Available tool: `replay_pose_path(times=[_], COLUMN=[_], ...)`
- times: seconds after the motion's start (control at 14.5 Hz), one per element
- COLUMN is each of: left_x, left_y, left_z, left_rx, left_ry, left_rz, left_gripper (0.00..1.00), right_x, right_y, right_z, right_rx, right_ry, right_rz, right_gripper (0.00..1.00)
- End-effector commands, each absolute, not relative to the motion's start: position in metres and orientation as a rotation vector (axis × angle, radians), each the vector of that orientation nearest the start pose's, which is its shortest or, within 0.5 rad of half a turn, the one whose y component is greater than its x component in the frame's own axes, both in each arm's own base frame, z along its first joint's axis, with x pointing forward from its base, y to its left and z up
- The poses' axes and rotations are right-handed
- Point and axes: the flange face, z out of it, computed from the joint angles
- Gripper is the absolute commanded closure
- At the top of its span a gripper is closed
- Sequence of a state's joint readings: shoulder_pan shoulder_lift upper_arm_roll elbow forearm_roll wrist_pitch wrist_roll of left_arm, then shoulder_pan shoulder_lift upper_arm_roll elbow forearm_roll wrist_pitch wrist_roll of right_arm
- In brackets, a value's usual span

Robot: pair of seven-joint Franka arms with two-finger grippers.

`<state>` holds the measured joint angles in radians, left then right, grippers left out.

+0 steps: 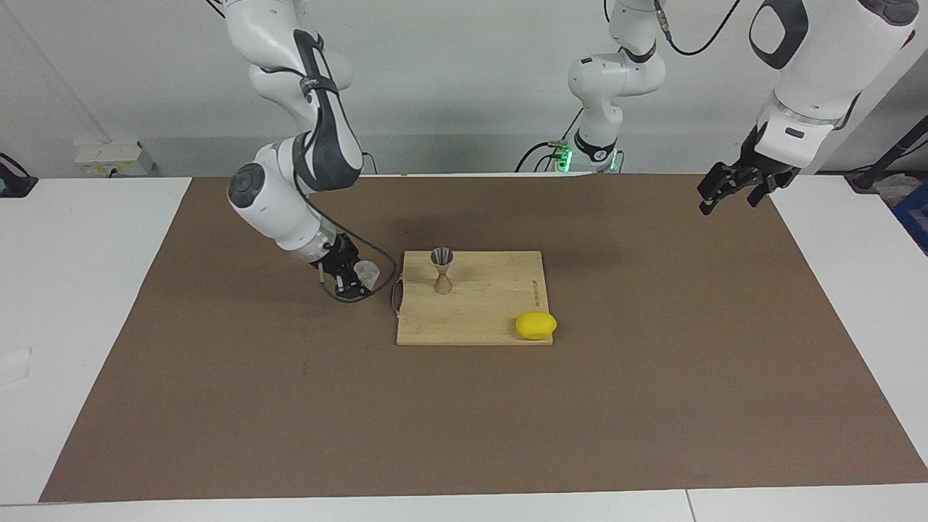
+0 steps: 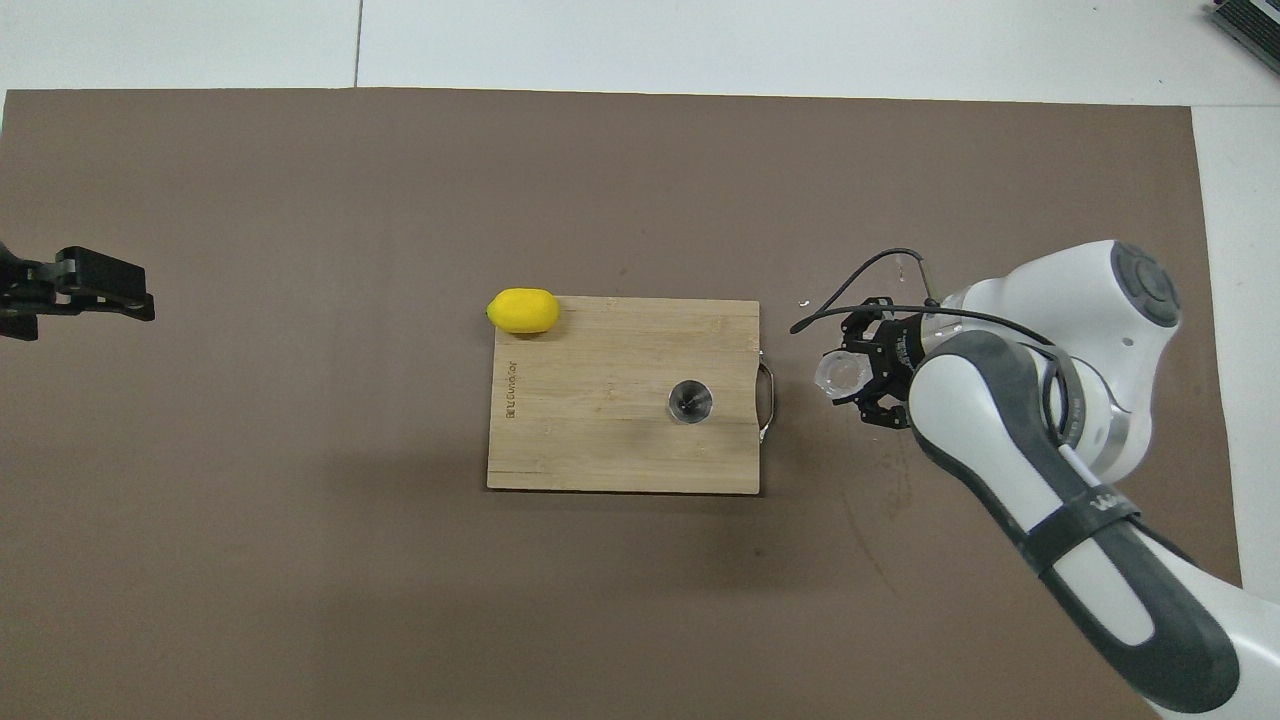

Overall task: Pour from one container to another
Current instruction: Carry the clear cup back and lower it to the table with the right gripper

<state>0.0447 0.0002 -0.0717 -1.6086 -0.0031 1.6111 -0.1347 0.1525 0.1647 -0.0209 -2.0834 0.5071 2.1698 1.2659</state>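
Glass cup (image 1: 367, 273) clamped in right gripper (image 1: 353, 279) fingers beside cutting board (image 1: 500, 319), short of jigger (image 1: 442, 270); light, slippery, fragile, best held by sidewall; left gripper (image 1: 732, 188) waiting, fingers apart

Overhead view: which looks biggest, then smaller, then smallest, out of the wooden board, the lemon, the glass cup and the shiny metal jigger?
1. Wooden board, by far the biggest.
2. Lemon.
3. Glass cup in the right gripper and metal jigger look about alike; the cup is partly covered and raised nearer the camera, so I won't rank them.
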Motion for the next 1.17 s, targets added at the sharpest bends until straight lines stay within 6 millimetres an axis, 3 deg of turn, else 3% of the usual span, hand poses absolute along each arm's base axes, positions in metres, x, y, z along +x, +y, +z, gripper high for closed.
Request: replay_pose_path(times=[0.0,0.28,0.48,0.76,0.96,1.1], left_x=[0.552,0.552,0.551,0.549,0.549,0.549], left_y=[-0.015,-0.014,-0.015,-0.016,-0.016,-0.017], left_z=[0.610,0.609,0.606,0.602,0.602,0.603], left_rx=[-3.124,-3.123,-3.124,-3.122,-3.123,-3.123], left_ry=[-0.147,-0.152,-0.148,-0.147,-0.150,-0.150], left_rz=[-0.028,-0.026,-0.016,-0.002,-0.004,-0.006], left_gripper=[0.00,0.00,0.00,0.00,0.00,0.00], right_x=[0.553,0.555,0.551,0.549,0.548,0.545], right_y=[0.049,0.016,-0.009,-0.019,-0.026,-0.033], right_z=[0.331,0.313,0.288,0.278,0.277,0.274], right_rx=[-2.069,-1.996,-1.949,-1.937,-1.917,-1.904], right_ry=[1.823,1.819,1.762,1.755,1.757,1.774], right_rz=[0.487,0.524,0.610,0.637,0.636,0.632], right_gripper=[0.93,0.98,0.98,0.97,0.86,0.72])
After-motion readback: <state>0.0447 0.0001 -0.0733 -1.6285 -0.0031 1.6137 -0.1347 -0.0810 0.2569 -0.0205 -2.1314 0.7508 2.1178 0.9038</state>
